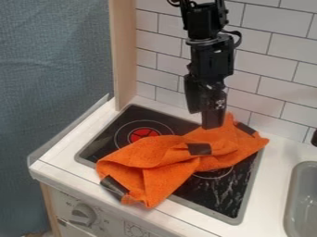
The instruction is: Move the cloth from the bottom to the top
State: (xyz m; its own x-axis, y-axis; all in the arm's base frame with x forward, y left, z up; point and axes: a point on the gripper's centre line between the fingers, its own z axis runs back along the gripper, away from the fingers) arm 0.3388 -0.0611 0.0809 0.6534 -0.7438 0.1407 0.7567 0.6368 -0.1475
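The black gripper (206, 118) hangs from the top edge over the back part of the stove, pointing down. Its lower end meets the upper edge of the orange cloth (156, 159) in the view; whether it touches the cloth I cannot tell. Crumpled and folded, the cloth lies diagonally across the black cooktop (213, 201). It runs from the front left edge, where a corner hangs over the rim, to the back right. Dark patches mark the cloth at its lower left corner, middle and upper right.
A red-centred burner (143, 134) shows behind the cloth's left part. The grey sink (303, 201) lies at the right. White tiled wall (266, 67) rises behind the stove, and a wooden post (123, 51) stands at the back left. A knob (83, 215) is on the stove front.
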